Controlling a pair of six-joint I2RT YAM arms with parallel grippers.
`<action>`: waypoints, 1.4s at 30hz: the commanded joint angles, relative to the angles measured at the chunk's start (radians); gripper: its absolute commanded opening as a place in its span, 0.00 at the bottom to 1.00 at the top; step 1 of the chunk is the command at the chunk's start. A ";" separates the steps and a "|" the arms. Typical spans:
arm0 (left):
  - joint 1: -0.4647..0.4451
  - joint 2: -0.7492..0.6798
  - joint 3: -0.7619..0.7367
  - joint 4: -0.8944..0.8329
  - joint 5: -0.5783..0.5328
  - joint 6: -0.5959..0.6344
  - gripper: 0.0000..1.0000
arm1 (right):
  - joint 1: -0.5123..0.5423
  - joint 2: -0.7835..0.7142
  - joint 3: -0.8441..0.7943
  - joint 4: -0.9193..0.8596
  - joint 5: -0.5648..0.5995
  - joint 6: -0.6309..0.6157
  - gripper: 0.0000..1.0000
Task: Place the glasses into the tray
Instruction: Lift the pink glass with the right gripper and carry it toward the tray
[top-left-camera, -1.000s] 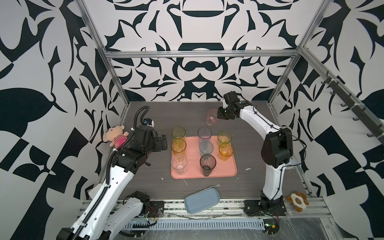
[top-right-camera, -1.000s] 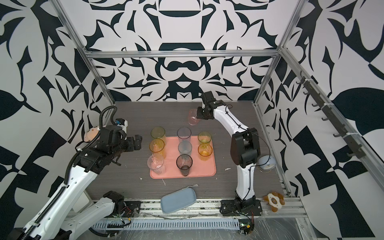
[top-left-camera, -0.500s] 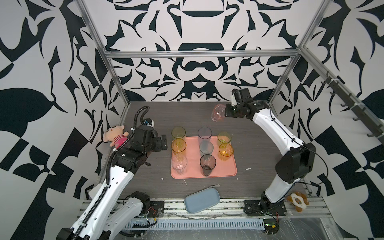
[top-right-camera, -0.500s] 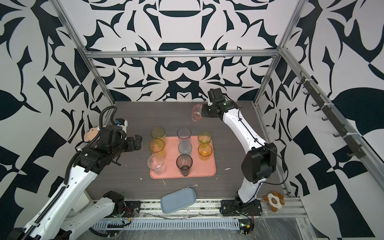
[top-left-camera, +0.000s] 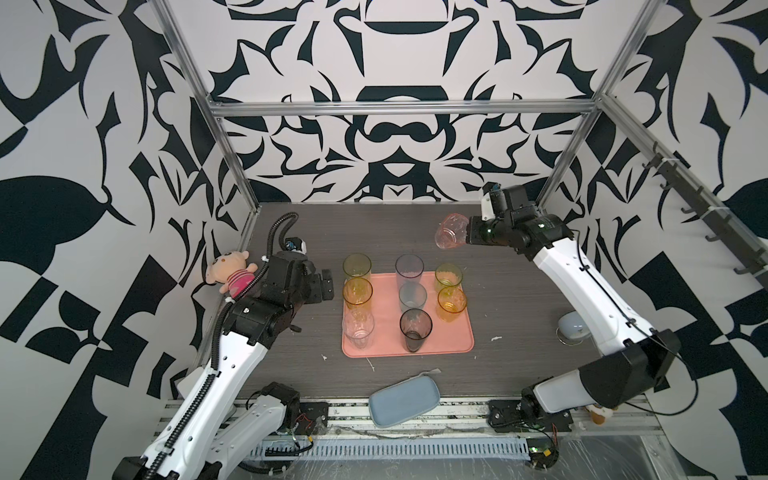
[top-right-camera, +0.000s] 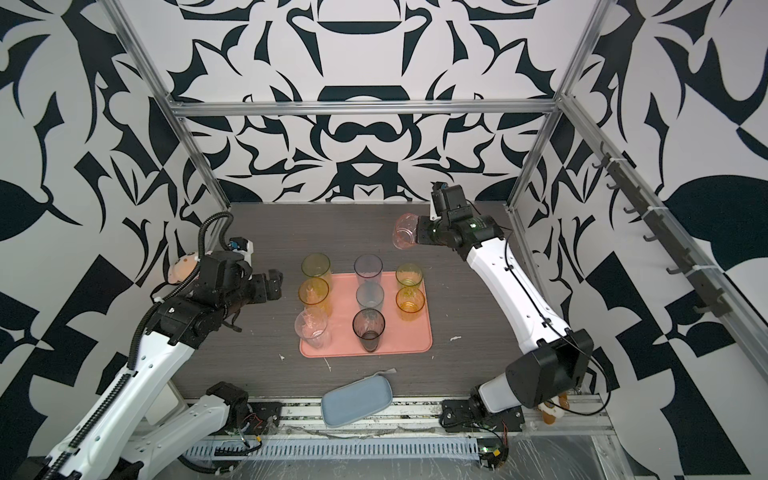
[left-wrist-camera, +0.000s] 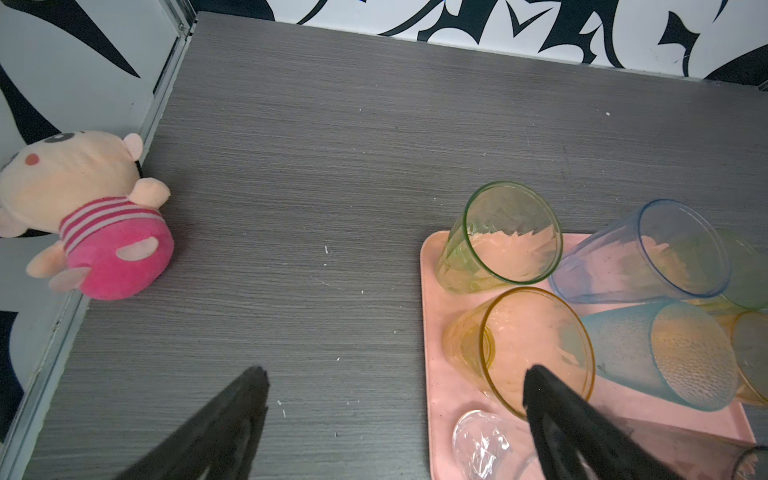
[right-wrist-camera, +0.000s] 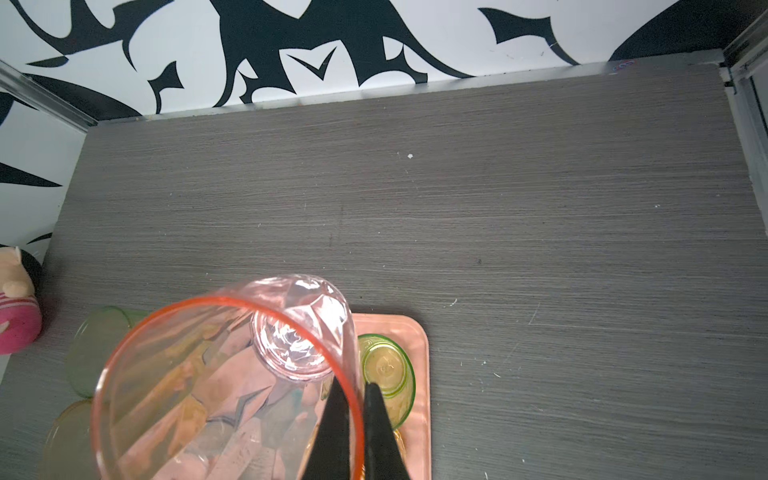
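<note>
Right claw (right-wrist-camera: 353, 384): clenched on the pink glass (top-left-camera: 450, 231), one finger inside the rim and one outside; it pinches the wall, probably because the tumbler is too wide to span.
Pink glass: aloft, tilted nearly onto its side, beyond the far right corner of the tray (top-left-camera: 451, 340).
Tray: in the middle of the counter (top-left-camera: 291, 232), with eight other glasses (top-left-camera: 413, 330) upright in three files. The near right corner is bare, likely the spot for this one.
Left claw (left-wrist-camera: 397, 374): released and empty, hovering just left of the tray, apparently parked clear of the delivery.
Next need: bring the glass upright before lowering it, so it misses its neighbours.
</note>
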 joint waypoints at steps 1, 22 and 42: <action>0.000 0.015 0.033 -0.001 0.009 -0.026 0.99 | -0.001 -0.062 -0.012 -0.027 0.023 -0.017 0.00; 0.001 0.097 0.091 0.109 0.043 -0.096 1.00 | 0.005 -0.277 -0.076 -0.252 0.030 -0.037 0.00; -0.001 0.135 0.093 0.153 0.077 -0.120 0.99 | 0.192 -0.419 -0.235 -0.344 0.075 0.058 0.00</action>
